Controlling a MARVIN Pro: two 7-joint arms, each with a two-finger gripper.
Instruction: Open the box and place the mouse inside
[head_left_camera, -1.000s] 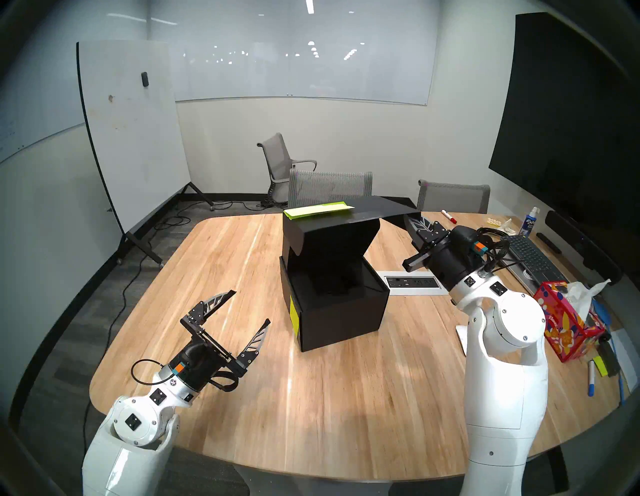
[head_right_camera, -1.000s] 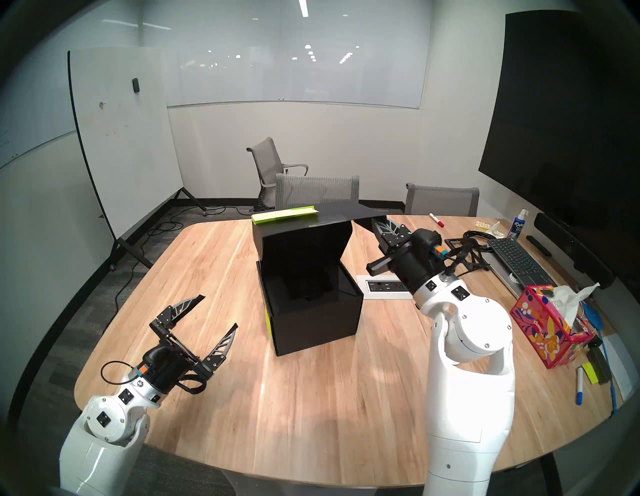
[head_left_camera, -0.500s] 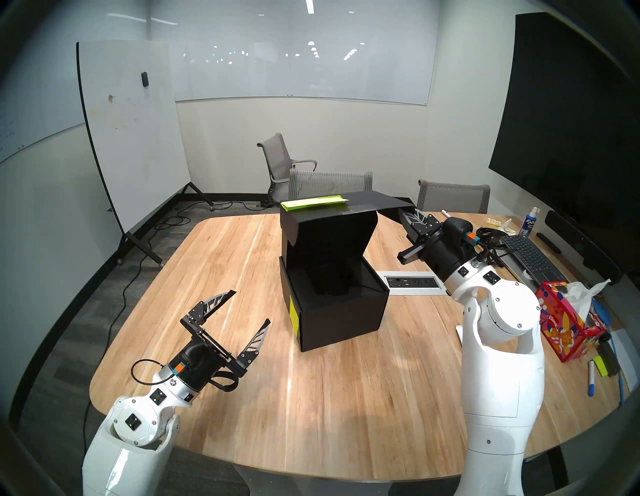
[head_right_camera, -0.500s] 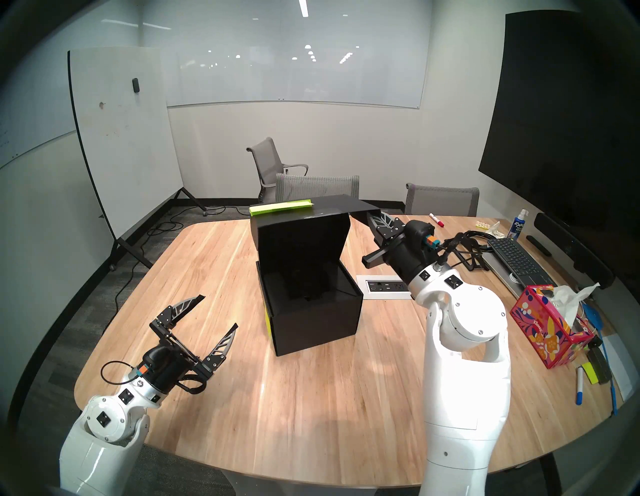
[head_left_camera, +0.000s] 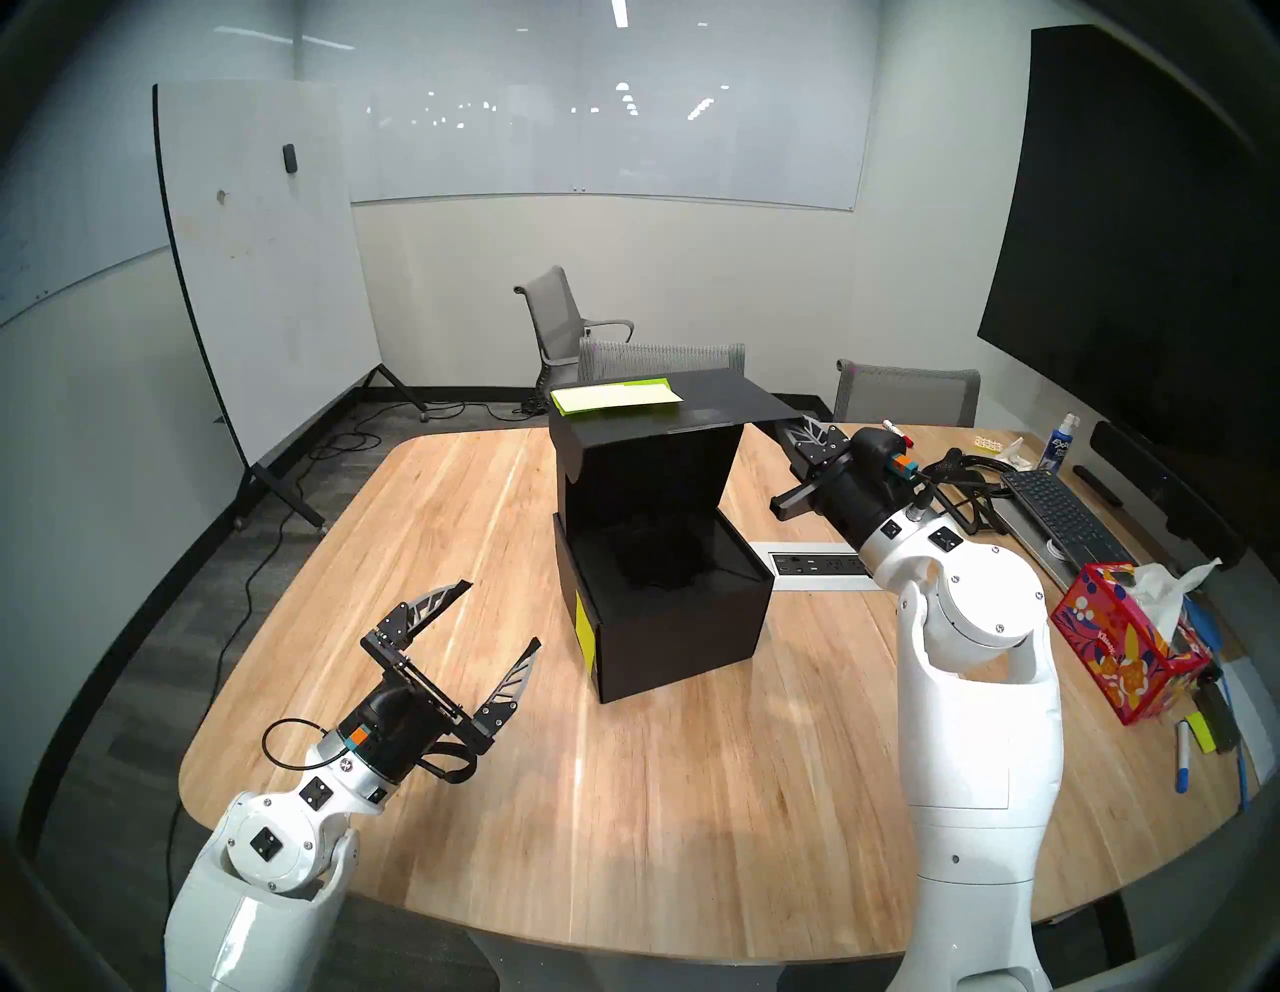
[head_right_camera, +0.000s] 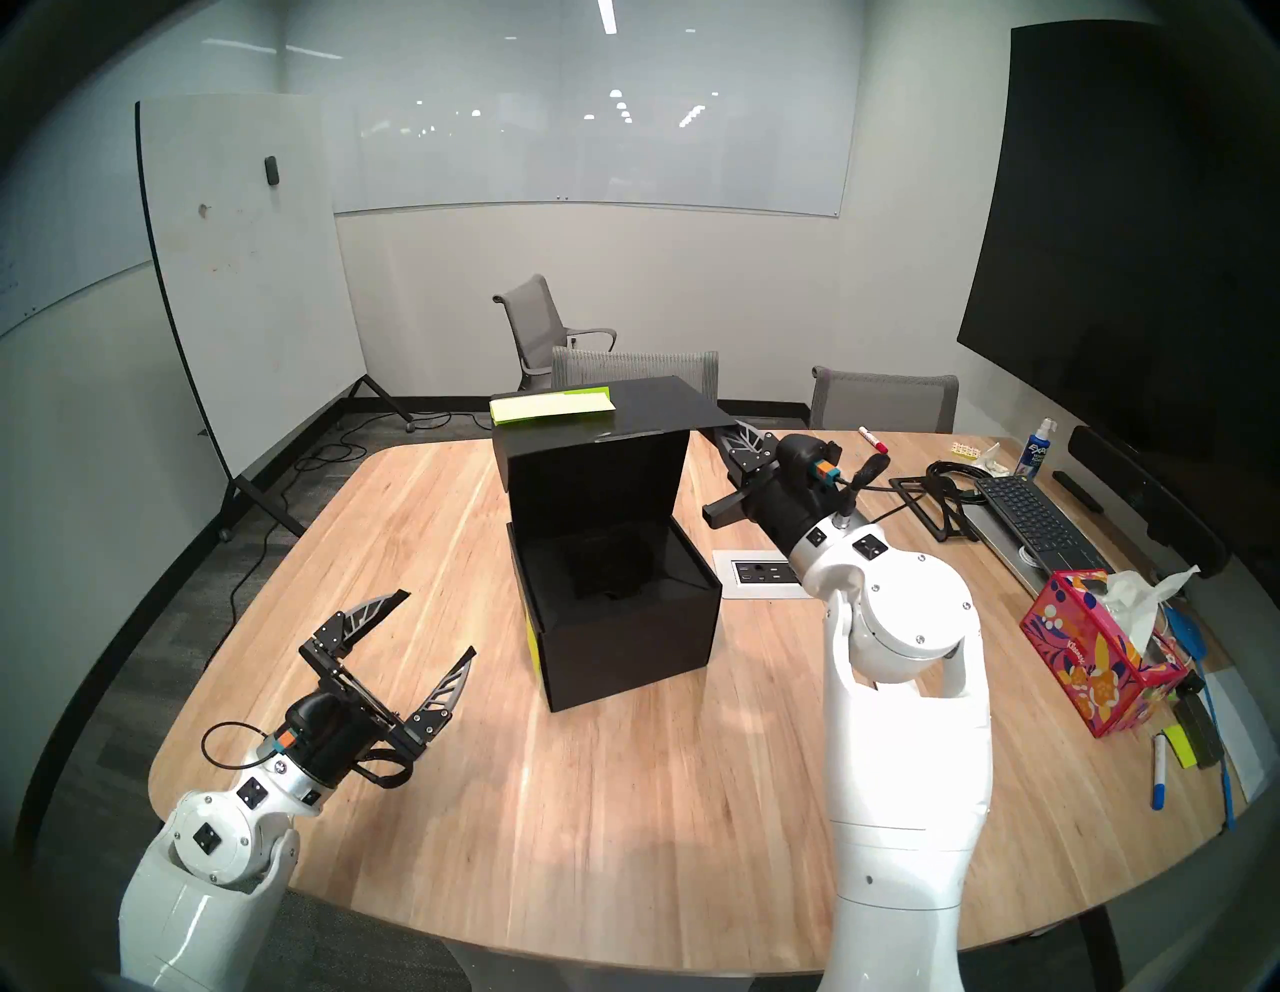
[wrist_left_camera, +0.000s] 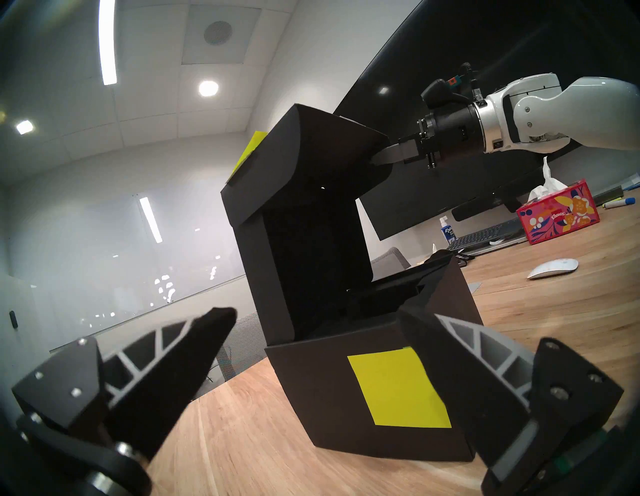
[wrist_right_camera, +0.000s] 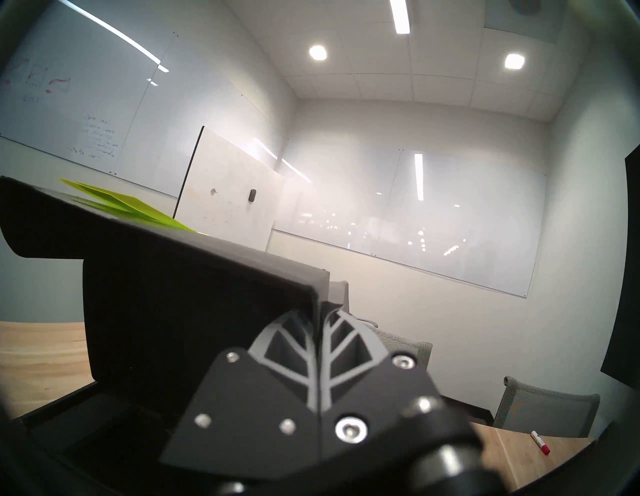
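The black box (head_left_camera: 686, 623) (head_right_camera: 623, 644) (wrist_left_camera: 346, 381) stands mid-table with its dark inside showing. Its flap lid (head_left_camera: 706, 402) (head_right_camera: 651, 409) (wrist_right_camera: 173, 277) is raised high, with yellow sticky notes (head_left_camera: 616, 396) on top and one on the box's left side (wrist_left_camera: 398, 388). My right gripper (head_left_camera: 789, 426) (head_right_camera: 720, 433) (wrist_right_camera: 320, 304) (wrist_left_camera: 377, 159) is shut on the lid's right edge. My left gripper (head_left_camera: 502, 612) (head_right_camera: 439, 621) (wrist_left_camera: 317, 311) hovers open and empty, front-left of the box. The white mouse (wrist_left_camera: 554, 268) lies on the table right of the box; the head views hide it.
A red floral tissue box (head_left_camera: 1129, 644), keyboard (head_left_camera: 1060, 512), spray bottle (head_left_camera: 1060, 443) and markers (head_left_camera: 1184, 762) crowd the table's right edge. A power outlet panel (head_left_camera: 821, 564) is set into the table beside the box. Grey chairs (head_left_camera: 661, 360) stand behind.
My right gripper has carried the lid's edge up and back toward the left, so the lid stands more open. The left arm has not moved.
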